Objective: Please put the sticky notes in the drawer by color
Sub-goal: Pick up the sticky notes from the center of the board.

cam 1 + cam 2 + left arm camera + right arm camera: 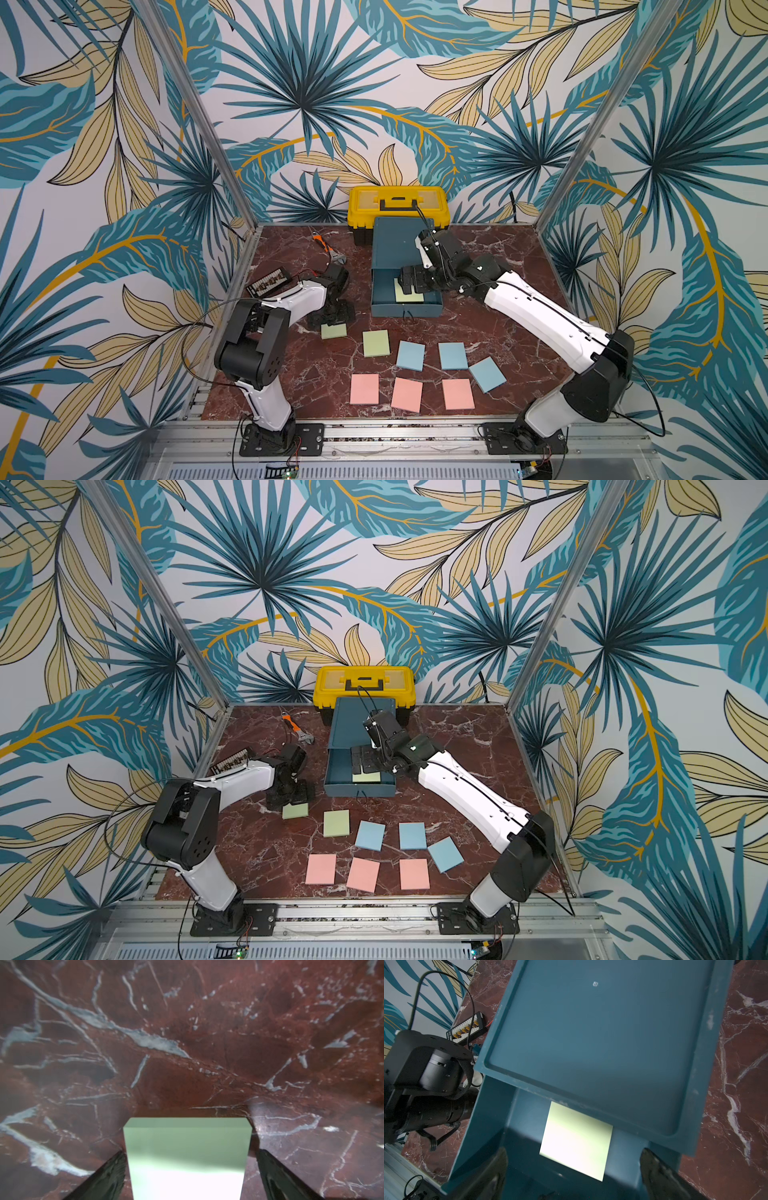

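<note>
Right wrist view looks down on the drawer (pixel 591 1032), a teal cabinet whose top tray (pixel 483 1126) is pulled out. One pale green pad (pixel 577 1140) lies flat on the tray floor. The right gripper (pixel 574 1154) hangs over it, fingers spread fully apart with nothing between them (the pad lies free). Left wrist view shows the left gripper (pixel 190 1153) equally wide, a finger just beside each side edge of a second green pad (pixel 187 1147) on the table (pixel 291 374). It has hold of nothing yet.

Green seems to be the colour in hand: one pad filed, one being approached, and a third green pad (pixel 376 343) waiting nearby. The next move likely calls for the left fingers to close squarely on the thin pad's edges, low to the surface, and for the right arm to clear the tray.

The surface is dark red marble pattern with pale veins. Three blue pads (pixel 453 356) and three pink pads (pixel 407 394) lie toward the front. A yellow toolbox (pixel 398 203) stands just behind the drawer. An orange-handled tool (pixel 328 249) and a black connector board (pixel 269 281) lie at the left rear. Leaf-print wallpaper (pixel 299 83) covers the walls.
</note>
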Action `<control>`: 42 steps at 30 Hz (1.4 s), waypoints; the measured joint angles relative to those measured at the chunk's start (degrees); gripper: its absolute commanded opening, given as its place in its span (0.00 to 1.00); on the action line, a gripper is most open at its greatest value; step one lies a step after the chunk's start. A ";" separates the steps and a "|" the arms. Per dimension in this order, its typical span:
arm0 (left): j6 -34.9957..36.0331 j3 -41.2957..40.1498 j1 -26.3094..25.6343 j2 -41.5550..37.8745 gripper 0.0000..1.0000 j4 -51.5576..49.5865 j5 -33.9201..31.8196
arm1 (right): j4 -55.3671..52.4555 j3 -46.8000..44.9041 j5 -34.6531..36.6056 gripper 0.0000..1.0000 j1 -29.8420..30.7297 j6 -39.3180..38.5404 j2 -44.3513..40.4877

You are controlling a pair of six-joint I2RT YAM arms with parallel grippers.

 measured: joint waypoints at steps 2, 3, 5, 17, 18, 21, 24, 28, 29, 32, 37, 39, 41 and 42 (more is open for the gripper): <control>-0.09 0.00 0.04 0.00 0.97 -0.02 -0.04 | -0.07 0.33 0.07 0.99 0.00 -0.02 0.26; -0.11 0.00 0.07 0.00 0.97 -0.04 -0.04 | -0.07 0.55 0.17 0.99 0.00 0.00 0.35; -0.28 -0.07 0.17 0.00 0.95 -0.04 -0.04 | -0.07 1.03 0.20 0.99 0.00 0.00 0.42; -1.40 -0.26 0.55 -0.13 0.86 -0.15 -0.74 | -0.07 1.44 0.39 0.99 0.00 0.00 0.81; -1.44 -0.37 0.55 -0.26 0.84 -0.09 -0.74 | -0.04 1.44 0.42 0.99 0.00 0.02 0.85; -1.44 -0.90 0.59 -0.79 0.83 0.22 -0.72 | -0.04 1.44 0.44 0.99 0.00 0.04 0.96; -1.44 -1.18 0.59 -1.07 0.82 0.44 -0.50 | 0.00 1.36 0.44 0.99 0.00 0.26 0.96; -1.44 -1.46 0.59 -1.38 0.80 0.39 -0.37 | 0.00 0.68 0.55 0.99 0.00 0.46 0.96; -1.44 -1.49 0.59 -1.42 0.80 0.35 -0.33 | 0.02 0.46 0.61 0.99 0.00 0.50 0.96; -1.55 -1.62 0.59 -1.73 0.80 -0.13 0.35 | 0.04 -0.22 0.68 0.99 0.00 0.85 0.96; -1.77 -1.79 0.59 -2.25 0.80 -1.57 2.19 | 0.24 -0.87 0.68 0.99 0.00 1.18 0.96; -2.08 -1.79 0.59 -2.54 0.80 -2.05 2.64 | 0.31 -0.96 0.85 0.99 0.00 1.29 0.96; -2.27 -1.79 0.59 -3.26 0.80 -2.73 3.02 | 0.42 -0.98 1.09 0.99 0.00 1.29 0.96; -2.36 -1.79 0.59 -3.93 0.80 -3.06 3.17 | 0.42 -0.98 1.27 0.99 0.00 1.29 0.94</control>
